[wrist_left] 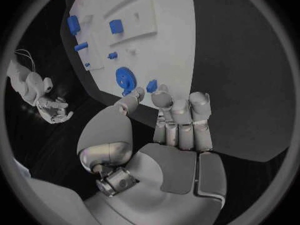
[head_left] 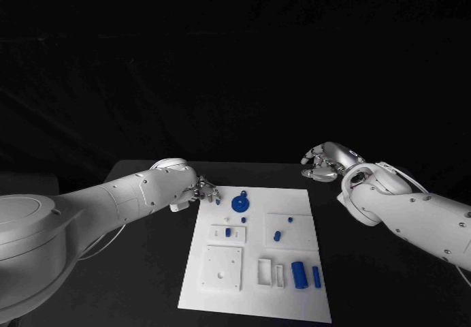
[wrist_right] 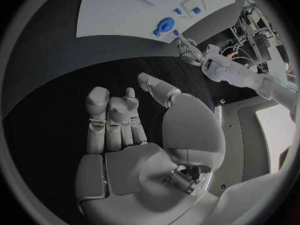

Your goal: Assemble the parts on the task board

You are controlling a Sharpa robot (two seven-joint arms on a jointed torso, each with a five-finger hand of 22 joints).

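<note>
Robotics lab, black table (head_left: 147, 225), dark backdrop, white task board (head_left: 295, 204)

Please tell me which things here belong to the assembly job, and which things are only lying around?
Belong to the job:
task board
blue gear
small blue part near the left hand
blue blocks

Only lying around:
black table

The task board (head_left: 257, 272) looks like matt white plastic, smooth, with raised blocks of the same dull white. The parts, among them a toothed gear (head_left: 240, 203) and a cylinder (head_left: 298, 273), are smooth blue plastic with a slight sheen. The black surface (head_left: 393, 272) is matt and takes almost no reflection. The left hand (head_left: 203, 191) and right hand (head_left: 320, 163) have a satin silver, metal-like finish with smooth grey pads. Both arm shells are glossy white plastic.
</note>
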